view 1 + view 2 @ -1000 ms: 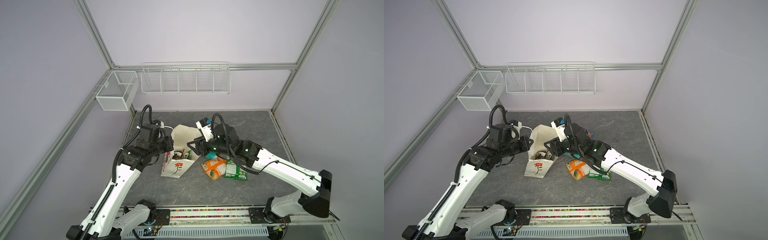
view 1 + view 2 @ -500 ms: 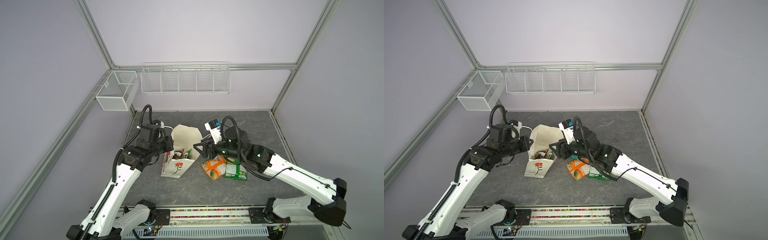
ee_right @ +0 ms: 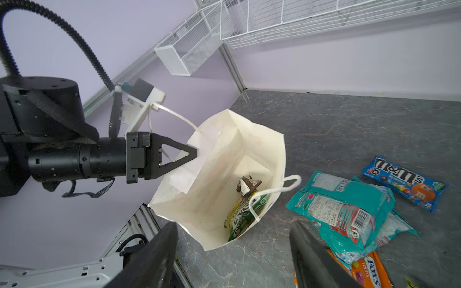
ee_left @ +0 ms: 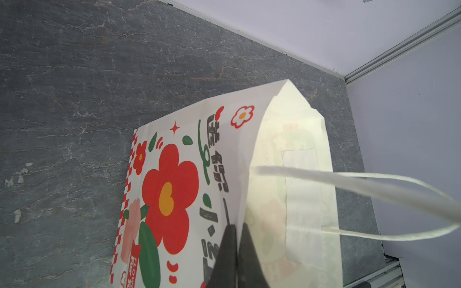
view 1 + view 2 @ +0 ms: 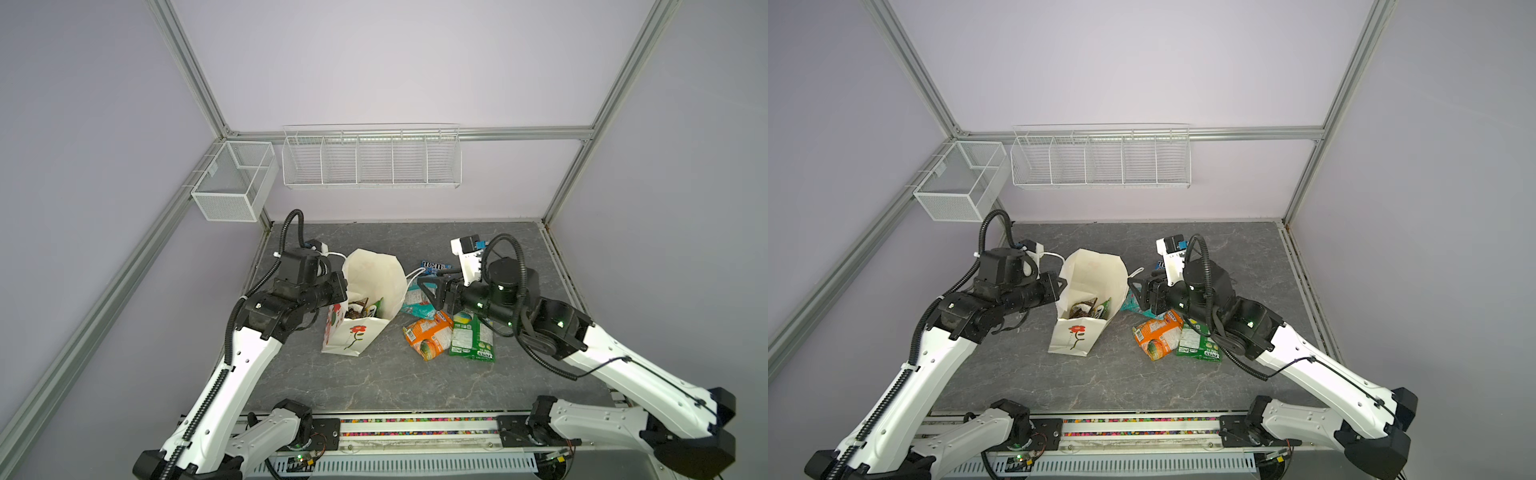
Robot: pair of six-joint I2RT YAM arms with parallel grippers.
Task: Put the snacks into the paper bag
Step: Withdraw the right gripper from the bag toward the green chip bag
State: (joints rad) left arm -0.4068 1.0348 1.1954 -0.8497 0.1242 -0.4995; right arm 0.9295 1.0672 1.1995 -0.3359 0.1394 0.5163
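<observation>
The paper bag (image 5: 376, 274) stands open left of centre on the grey worktop (image 5: 374, 386). The left pincer (image 3: 195, 155) is pressed together on the bag's left rim, pinching the paper. 1 cord handle (image 3: 174, 116) is looped over that arm's camera mount, and the other handle (image 3: 274, 190) droops across the right rim. Inside lie 2 snacks: a dark-brown bar (image 3: 249, 185) and a yellow-green packet (image 3: 239, 214). The right pincer (image 5: 430, 291) hangs spread and empty just right of the bag, above the teal packet (image 3: 341, 207). The M&M's pack (image 3: 404, 182) lies nearby on the worktop, with the orange packet (image 5: 428, 334) and green packet (image 5: 471, 336) side by side. A long wire basket (image 5: 370, 160) and a small mesh basket (image 5: 232, 187) hang on the walls behind.
</observation>
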